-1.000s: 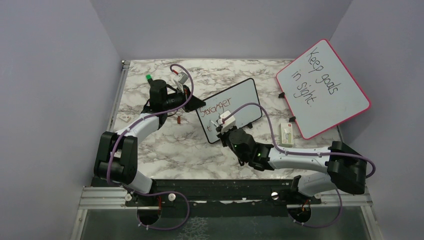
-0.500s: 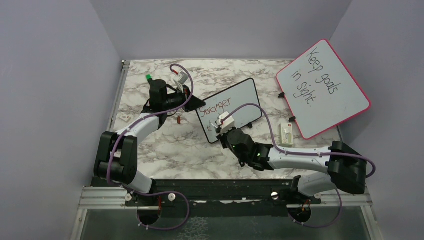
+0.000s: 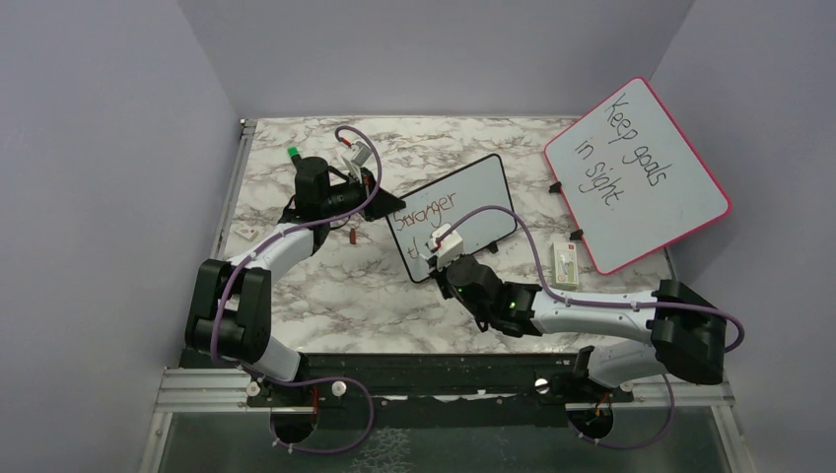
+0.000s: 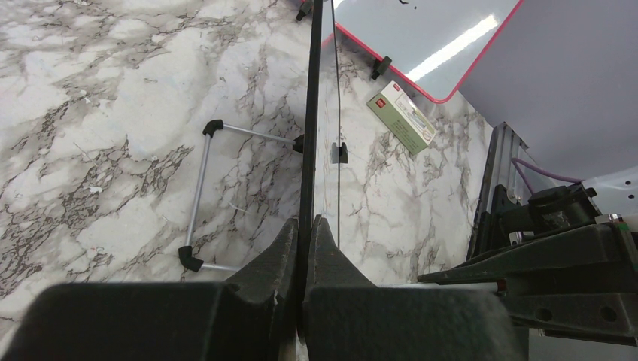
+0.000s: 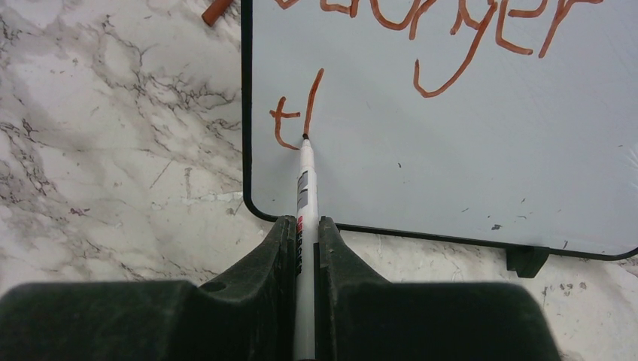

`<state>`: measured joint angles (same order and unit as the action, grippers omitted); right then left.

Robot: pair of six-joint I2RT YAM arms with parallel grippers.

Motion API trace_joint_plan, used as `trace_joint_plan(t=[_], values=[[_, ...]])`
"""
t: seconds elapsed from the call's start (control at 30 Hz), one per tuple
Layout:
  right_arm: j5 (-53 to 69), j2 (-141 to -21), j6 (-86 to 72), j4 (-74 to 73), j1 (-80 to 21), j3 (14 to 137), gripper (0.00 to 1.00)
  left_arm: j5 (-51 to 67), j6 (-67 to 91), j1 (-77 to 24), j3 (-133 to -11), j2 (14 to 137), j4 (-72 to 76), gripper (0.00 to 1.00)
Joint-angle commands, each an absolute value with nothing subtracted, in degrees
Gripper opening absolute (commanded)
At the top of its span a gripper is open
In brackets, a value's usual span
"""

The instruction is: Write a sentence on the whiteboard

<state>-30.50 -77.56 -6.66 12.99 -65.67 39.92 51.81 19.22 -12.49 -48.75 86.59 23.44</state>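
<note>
The whiteboard (image 3: 455, 215) sits mid-counter (image 3: 325, 286), its black frame turned at an angle. From the side view it appears to be propped on a thin wire stand (image 4: 197, 195) behind it, though how steeply it leans is hard to judge. The left pincer (image 4: 304, 229) is clamped on the whiteboard's left edge, one finger on each face with the frame pinched between them. The right pincer (image 5: 304, 226) reaches in from the whiteboard's near side and is closed tight on a slim white marker (image 5: 305, 180), which points up onto the writing surface. On that surface the sentence (image 5: 421, 45) runs in reddish-brown strokes: "Stronger" along the upper line, and below it, near the whiteboard's lower left corner, a small "t" followed by one tall slanted stroke. The marker's dark tip touches the bottom end of that stroke. A small reddish cap (image 3: 353, 236) lies on the counter just left of the whiteboard. To the whiteboard's right a larger pink-framed board (image 3: 641, 177) leans with black handwriting on it, and a small pale box (image 3: 564, 264) lies between the two boards, nearer the pink one.
</note>
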Motion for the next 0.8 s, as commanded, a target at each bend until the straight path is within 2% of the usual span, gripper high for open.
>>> trace_joint_plan(t=[0.0, 0.77], values=[[-28.85, -76.85, -7.95, 9.3, -65.48, 38.99, 0.01, 46.87, 16.87, -12.76, -48.06, 88.37, 17.58, 0.0], [-29.2, -75.06, -7.92, 10.81, -65.48, 38.54, 0.01, 46.85, 16.97, -12.74, -48.19, 88.51, 17.58, 0.0]])
